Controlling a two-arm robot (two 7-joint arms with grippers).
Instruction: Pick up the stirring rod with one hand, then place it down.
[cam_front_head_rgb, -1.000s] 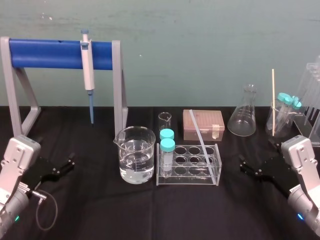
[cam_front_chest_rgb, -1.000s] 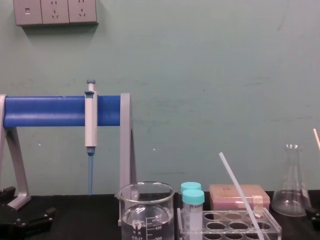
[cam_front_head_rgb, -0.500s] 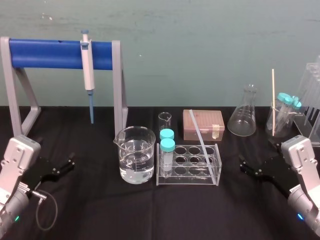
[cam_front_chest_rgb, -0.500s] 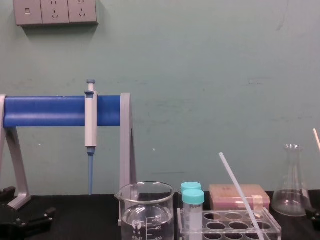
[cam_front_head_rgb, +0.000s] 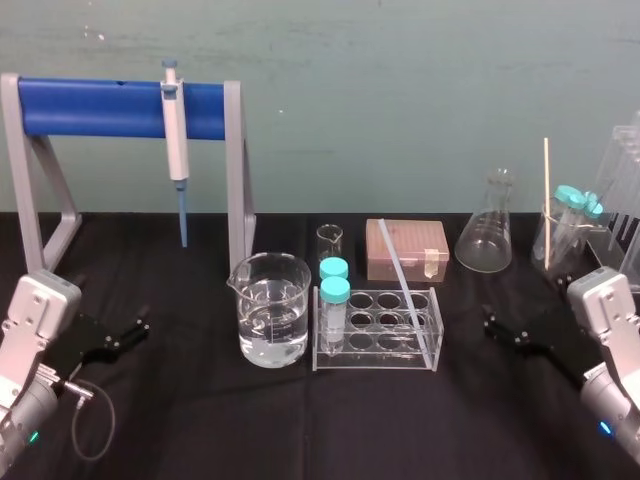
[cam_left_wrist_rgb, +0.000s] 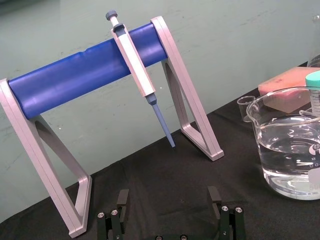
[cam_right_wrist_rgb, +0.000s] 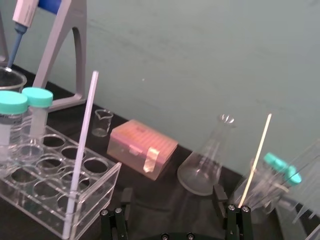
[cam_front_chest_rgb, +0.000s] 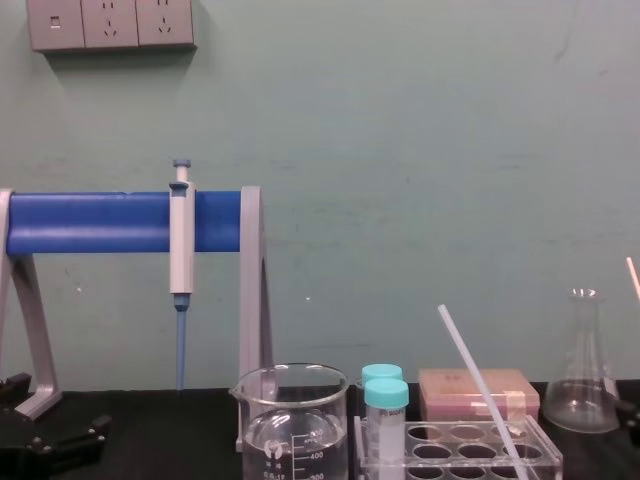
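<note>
Bare table (cam_front_head_rgb: 470, 395) right of rack (cam_front_head_rgb: 375, 360)

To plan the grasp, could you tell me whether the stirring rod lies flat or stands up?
Standing, tilted: the stirring rod leans in the clear tube rack, its top end free above it.

Low in the middle of the chest view, the glass beaker (cam_front_chest_rgb: 290, 425) has graduation numbers printed on its front wall, 400 above 300. Its other printed marks are too small to read.
</note>
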